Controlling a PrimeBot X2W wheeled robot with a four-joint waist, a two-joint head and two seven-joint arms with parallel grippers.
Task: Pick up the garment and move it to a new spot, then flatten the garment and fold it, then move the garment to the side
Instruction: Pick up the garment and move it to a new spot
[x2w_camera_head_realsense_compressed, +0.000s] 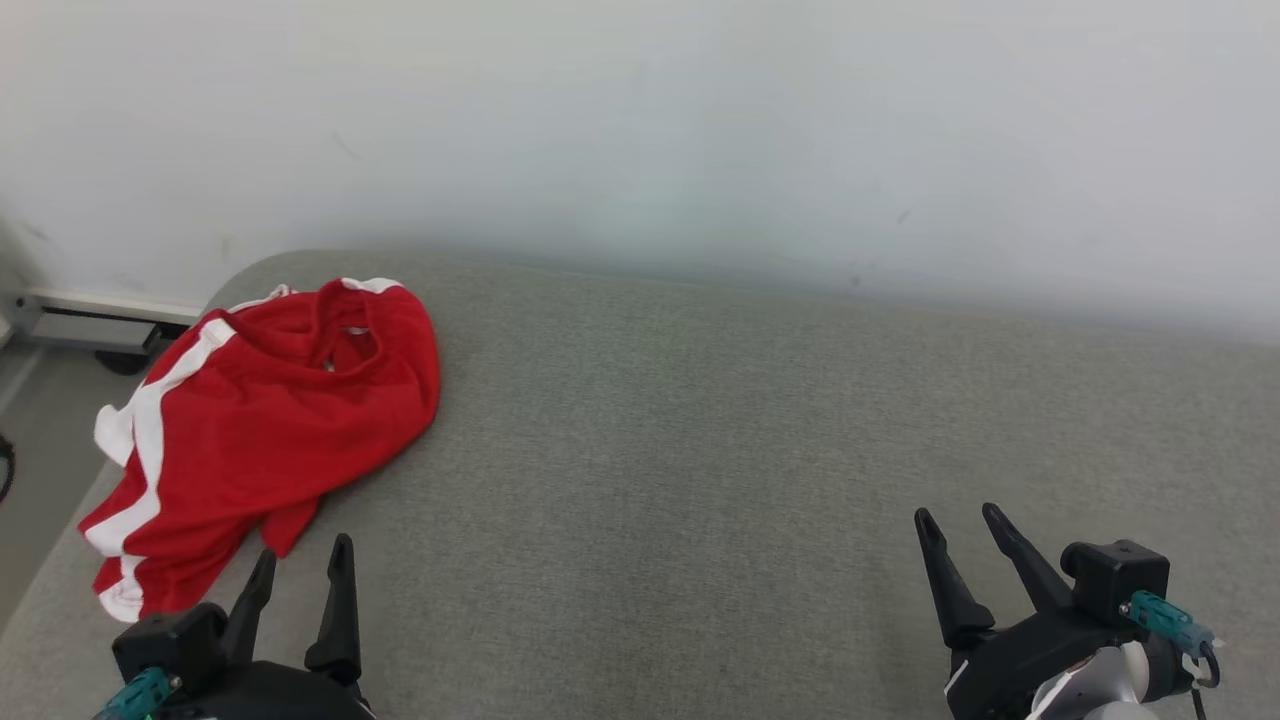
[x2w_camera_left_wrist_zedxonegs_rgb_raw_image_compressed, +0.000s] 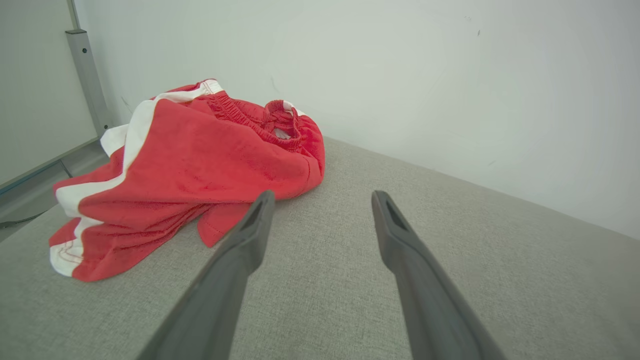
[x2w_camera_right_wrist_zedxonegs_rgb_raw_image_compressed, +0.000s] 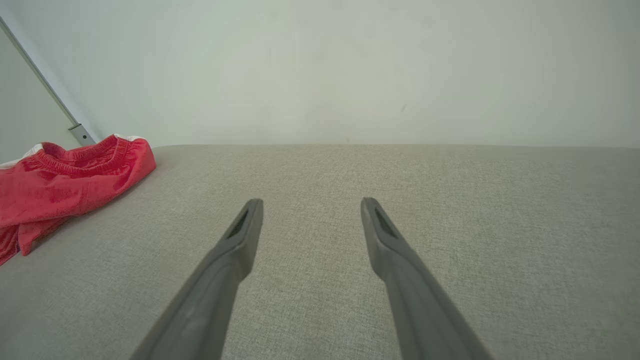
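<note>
The garment (x2w_camera_head_realsense_compressed: 260, 430) is a pair of red shorts with white side stripes, lying crumpled at the far left of the grey padded surface (x2w_camera_head_realsense_compressed: 700, 450), one leg hanging over the left edge. In the left wrist view the garment (x2w_camera_left_wrist_zedxonegs_rgb_raw_image_compressed: 200, 170) lies just ahead and left of the fingers, its elastic waistband toward the wall. My left gripper (x2w_camera_head_realsense_compressed: 305, 560) stands open just below the garment's near hem, apart from it. At the lower right my right gripper (x2w_camera_head_realsense_compressed: 960, 520) is open and empty, well away from the garment (x2w_camera_right_wrist_zedxonegs_rgb_raw_image_compressed: 65, 175).
A pale wall (x2w_camera_head_realsense_compressed: 700, 130) runs along the back of the surface. Off the left edge are the floor and a grey metal rail (x2w_camera_head_realsense_compressed: 90, 325). An upright metal post (x2w_camera_left_wrist_zedxonegs_rgb_raw_image_compressed: 87, 75) stands behind the garment.
</note>
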